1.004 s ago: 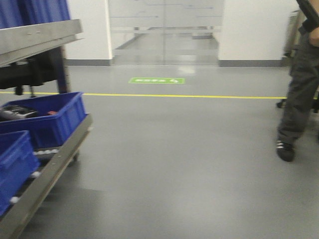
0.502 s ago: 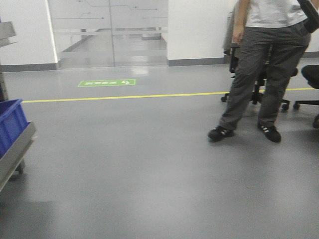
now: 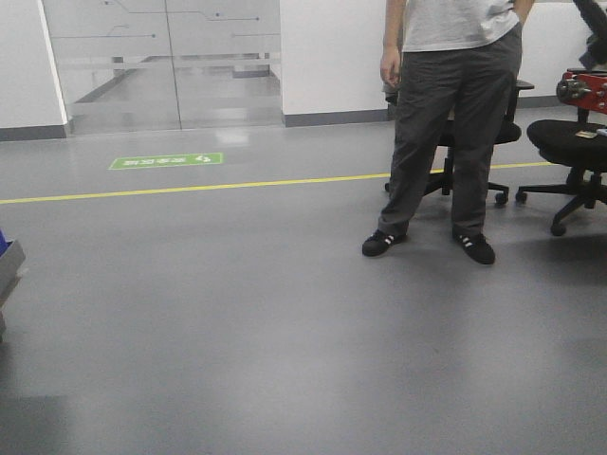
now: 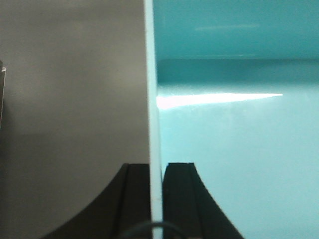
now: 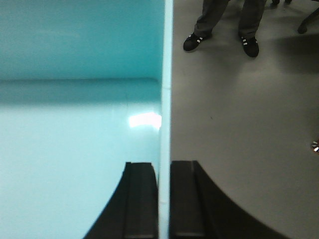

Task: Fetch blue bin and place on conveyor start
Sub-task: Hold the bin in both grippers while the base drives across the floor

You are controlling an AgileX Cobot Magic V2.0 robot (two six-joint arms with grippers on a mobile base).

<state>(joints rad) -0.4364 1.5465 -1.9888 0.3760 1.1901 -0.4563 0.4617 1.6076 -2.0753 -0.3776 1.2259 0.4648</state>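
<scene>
The blue bin point(image 4: 234, 139) is held off the floor between my two arms and does not show in the front view. My left gripper point(image 4: 156, 172) is shut on its left wall, one finger outside and one inside the rim. My right gripper point(image 5: 164, 169) is shut on the opposite wall of the blue bin point(image 5: 75, 139) in the same way. The tub's pale aqua inside looks empty. A red frame piece with silver bolts point(image 3: 583, 90), which looks like the conveyor start, peeks in at the far right in front of a chair. Its belt is out of view.
A person in grey trousers point(image 3: 446, 142) stands ahead to the right on the grey floor. Black office chairs point(image 3: 574, 152) stand beside and behind them. A yellow floor line point(image 3: 190, 188) crosses ahead. A steel rack edge point(image 3: 9, 270) with a dark blue crate corner shows far left.
The front view has swung to the right. The rack with dark blue crates slid out at the left edge. The red frame came into view.
</scene>
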